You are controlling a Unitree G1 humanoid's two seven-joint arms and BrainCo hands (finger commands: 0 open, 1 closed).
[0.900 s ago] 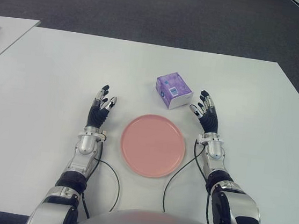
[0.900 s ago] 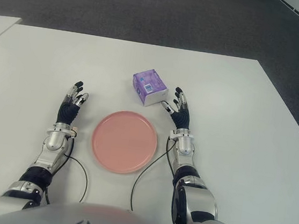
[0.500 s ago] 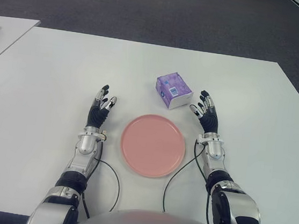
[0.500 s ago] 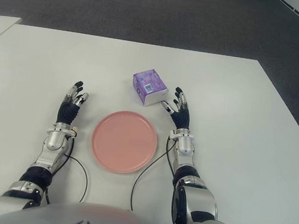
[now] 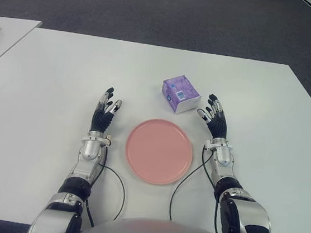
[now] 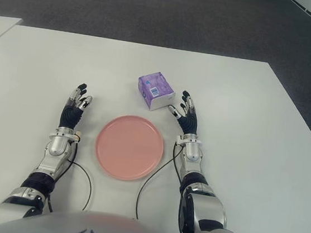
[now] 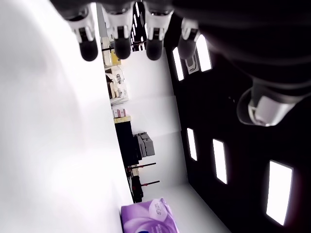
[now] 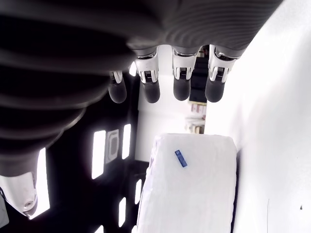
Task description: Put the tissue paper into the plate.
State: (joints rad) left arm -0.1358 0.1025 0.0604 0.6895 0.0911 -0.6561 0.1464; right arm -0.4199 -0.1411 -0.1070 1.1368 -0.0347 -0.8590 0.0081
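1. The tissue paper, a small purple soft-wrapped pack with a white side, sits on the white worktop just beyond the plate, turned at a slant to the worktop's edges.
2. The plate is round, pink, smooth and holds nothing.
3. The right hand shows just right of the pack, fingers straight and apart, holding nothing.
4. The left hand shows left of the plate, fingers likewise spread.

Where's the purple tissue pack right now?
The purple tissue pack sits on the white table, just beyond the pink plate, close to the right robot hand.
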